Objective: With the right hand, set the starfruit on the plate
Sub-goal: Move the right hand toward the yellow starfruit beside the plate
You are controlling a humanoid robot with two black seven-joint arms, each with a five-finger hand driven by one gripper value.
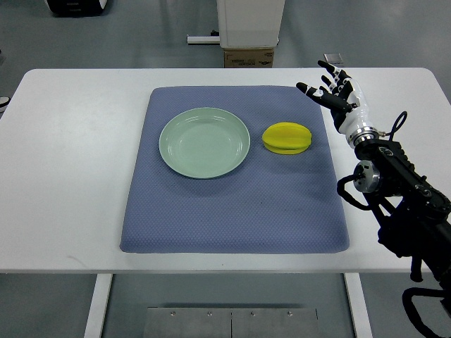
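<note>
White bench (63,162) carries a blue-grey mat (232,211) at centre. On the mat's upper left part, a pale green plate (204,142), bare. Just right of the plate, apart from its rim by a narrow gap, the yellow starfruit (287,138) lies on the mat, long axis running left-right. Further right and slightly higher in the view, the right robot hand (337,92) is poised past the mat's right edge, fingers spread wide, holding nothing. Starfruit sits near the hand, to its lower left, not touching. Dark arm trails to lower right corner.
</note>
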